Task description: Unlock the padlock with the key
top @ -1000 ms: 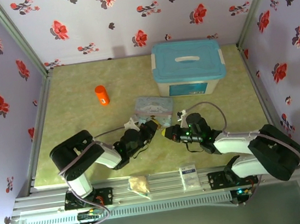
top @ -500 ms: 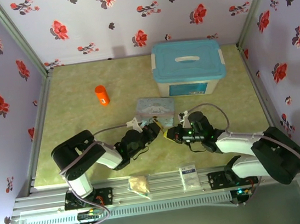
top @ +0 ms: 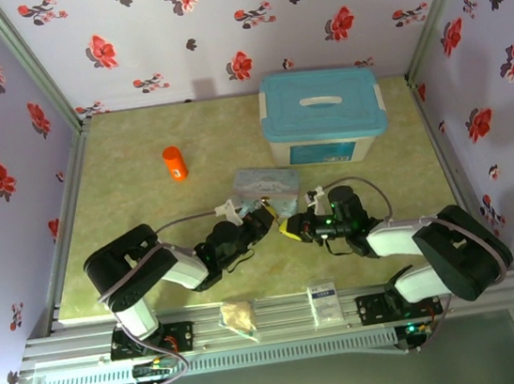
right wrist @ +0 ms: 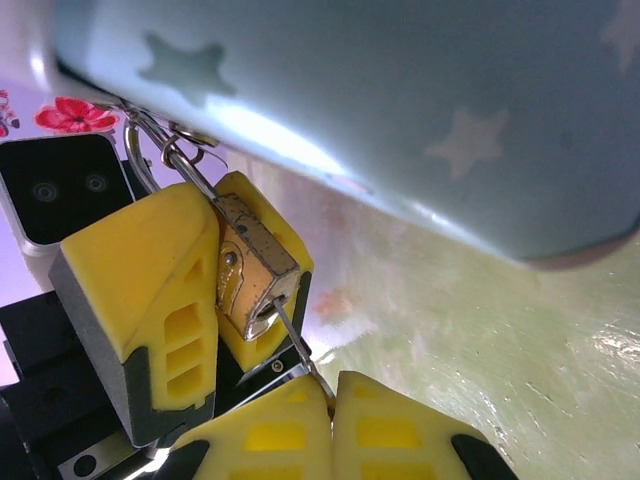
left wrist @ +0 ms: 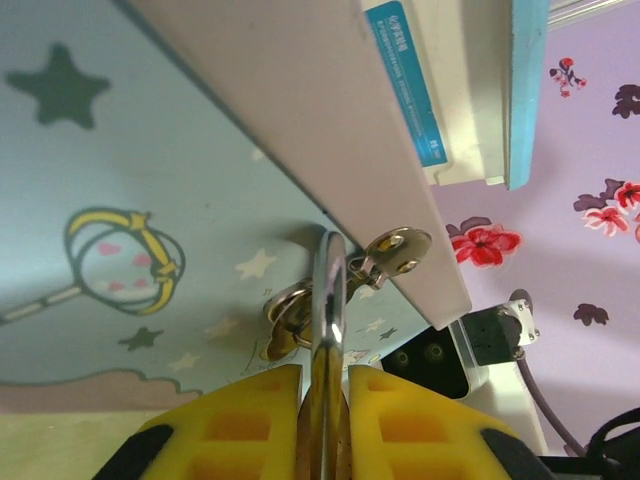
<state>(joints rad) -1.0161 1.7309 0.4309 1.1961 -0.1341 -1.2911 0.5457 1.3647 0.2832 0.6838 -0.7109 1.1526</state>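
Note:
My left gripper [top: 262, 218] is shut on the small brass padlock [right wrist: 250, 262], its yellow fingers [right wrist: 150, 270] on either side of the body. In the left wrist view the padlock [left wrist: 326, 320] stands edge-on between the left gripper [left wrist: 325, 385], its shackle running up to a ring on the pale blue cartoon tin [left wrist: 150, 200]. The thin silver key [right wrist: 296, 345] is pinched in my shut right gripper [right wrist: 332, 400], and its tip sits in the keyhole on the padlock's underside. Seen from above, the right gripper [top: 292, 228] faces the left one just in front of the tin [top: 265, 183].
A blue-lidded storage box [top: 322, 112] stands behind the tin. An orange bottle [top: 173, 162] is at the back left. Two packets [top: 238, 316] [top: 323, 299] lie on the front rail. A small key ring [left wrist: 285, 318] hangs beside the shackle.
The right wrist has stayed in nearly the same place. The tin has shifted and tilted slightly. Both grippers keep their grips.

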